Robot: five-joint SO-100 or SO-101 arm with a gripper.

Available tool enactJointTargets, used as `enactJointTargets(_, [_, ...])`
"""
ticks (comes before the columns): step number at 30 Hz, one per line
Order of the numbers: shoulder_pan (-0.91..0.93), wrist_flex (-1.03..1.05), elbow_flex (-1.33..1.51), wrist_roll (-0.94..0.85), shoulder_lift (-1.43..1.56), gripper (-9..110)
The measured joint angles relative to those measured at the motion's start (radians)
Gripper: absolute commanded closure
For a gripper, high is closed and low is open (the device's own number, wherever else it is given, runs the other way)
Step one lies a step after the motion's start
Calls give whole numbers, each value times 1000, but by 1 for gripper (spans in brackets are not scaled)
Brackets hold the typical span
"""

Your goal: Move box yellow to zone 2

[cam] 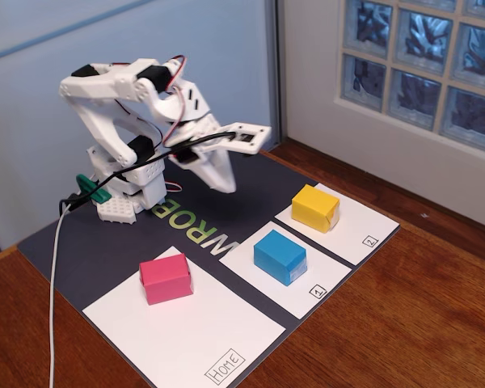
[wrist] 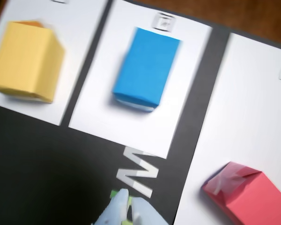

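The yellow box [cam: 316, 207] stands on zone 2 [cam: 362, 223], the white sheet with a boxed "2" in its near corner. In the wrist view the yellow box [wrist: 25, 61] shows at upper left on that same sheet [wrist: 79, 28]. My gripper [cam: 225, 186] hangs above the dark mat, well left of the yellow box and apart from it. In the wrist view the gripper [wrist: 127, 204] pokes in at the bottom edge, its two pale fingers pressed together with nothing between them.
A blue block [cam: 280, 256] sits on the sheet marked "1" [cam: 323, 275], and a pink block [cam: 166, 278] on the larger "Home" sheet [cam: 194, 331]. All three sheets lie on a dark mat [cam: 89, 250] on a wooden table. A white cable [cam: 55, 283] runs down the left.
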Motion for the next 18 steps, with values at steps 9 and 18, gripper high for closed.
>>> enactJointTargets(9, [179,213,64,-69,189,102])
enactJointTargets(18, [295,298,249,-101,388,102])
